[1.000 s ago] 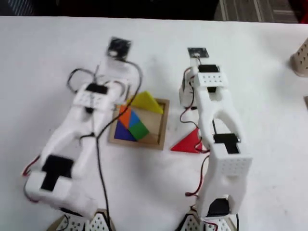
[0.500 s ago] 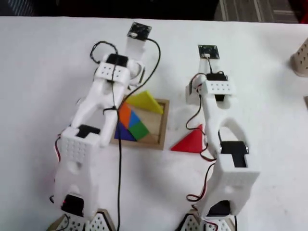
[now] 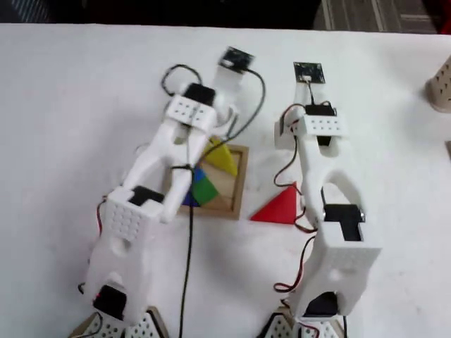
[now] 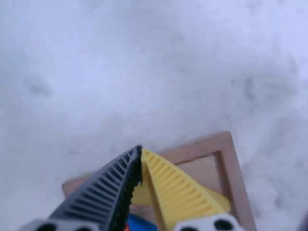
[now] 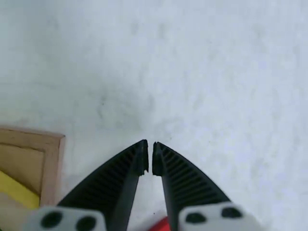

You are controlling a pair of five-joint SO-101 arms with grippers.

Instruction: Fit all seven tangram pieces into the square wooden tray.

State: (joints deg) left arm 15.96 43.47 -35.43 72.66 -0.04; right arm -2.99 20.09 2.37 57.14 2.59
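The square wooden tray (image 3: 238, 184) lies between the two arms and holds a yellow triangle (image 3: 223, 158), a green piece (image 3: 205, 190) and a blue piece (image 3: 189, 200); the left arm covers the tray's left part. A red triangle (image 3: 279, 206) lies flat on the table just right of the tray. My left gripper (image 4: 140, 152), with one black and one yellow finger, is shut and empty, its tip over the tray's far rim (image 4: 192, 147) and the yellow triangle (image 4: 219, 200). My right gripper (image 5: 148, 146) is shut and empty above bare table beyond the tray's far right corner (image 5: 50, 144).
The white table is open behind and to both sides of the arms. A beige perforated object (image 3: 441, 88) stands at the right edge. Both arm bases sit at the front edge, with cables hanging along the arms.
The left arm has swung from the left of the tray rightwards and forwards over the tray's far side, covering the orange piece. The right arm stretched slightly farther. The yellow triangle turned and shifted slightly towards the tray's front.
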